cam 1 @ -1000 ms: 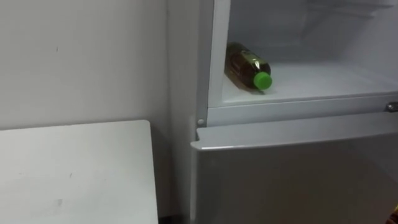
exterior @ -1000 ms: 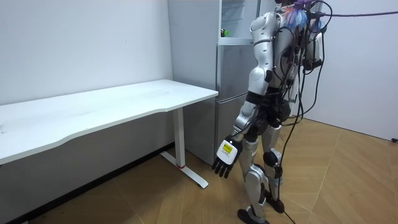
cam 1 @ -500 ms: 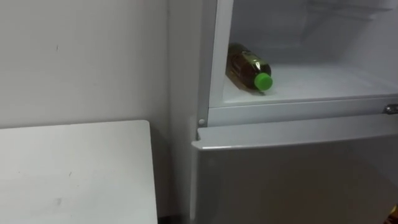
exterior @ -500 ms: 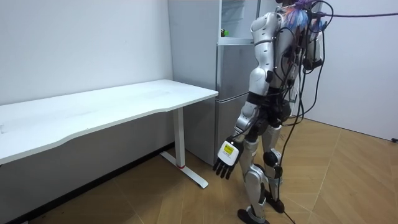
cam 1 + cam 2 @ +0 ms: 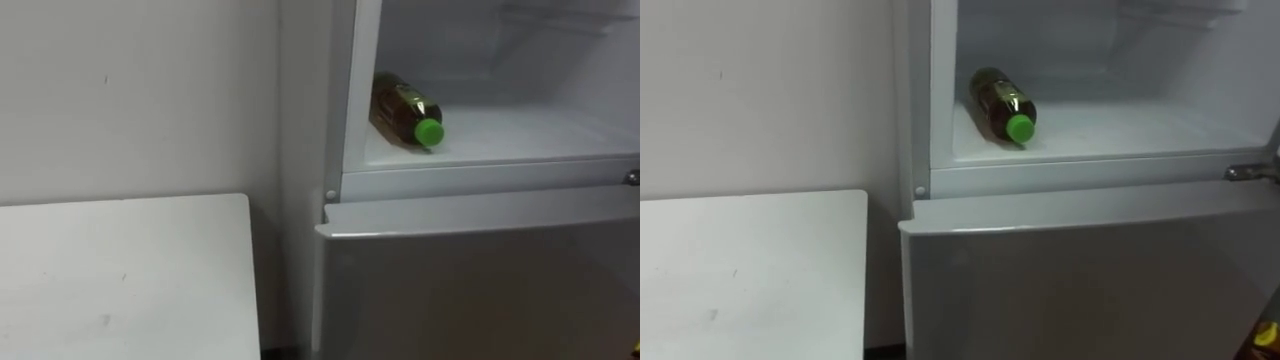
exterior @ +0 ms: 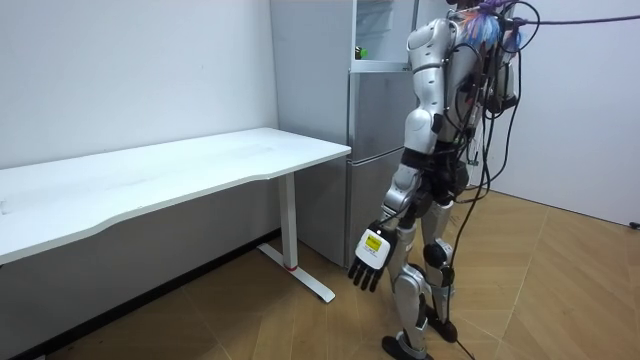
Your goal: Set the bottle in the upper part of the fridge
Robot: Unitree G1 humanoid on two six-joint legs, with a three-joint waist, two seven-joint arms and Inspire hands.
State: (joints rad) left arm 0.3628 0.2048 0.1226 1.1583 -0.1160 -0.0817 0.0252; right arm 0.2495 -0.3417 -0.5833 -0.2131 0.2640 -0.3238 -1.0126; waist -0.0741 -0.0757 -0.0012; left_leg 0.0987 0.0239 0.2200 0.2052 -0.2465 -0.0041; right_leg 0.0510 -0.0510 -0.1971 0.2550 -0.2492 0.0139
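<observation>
Well, left eye view first: the bottle [image 5: 403, 105] lies on its side on the floor of the open upper fridge compartment [image 5: 480, 183] at 1 o'clock, its green cap [image 5: 429, 131] facing outward. The white tabletop [image 5: 120, 270] sits at 8 o'clock.

Room view now: the robot stands facing the fridge [image 6: 375, 120]. Its left robot hand [image 6: 370, 262] hangs at 5 o'clock, fingers loose and apart, holding nothing.

Right eye view: a sliver of a dark object with a yellow patch shows at 4 o'clock.
</observation>
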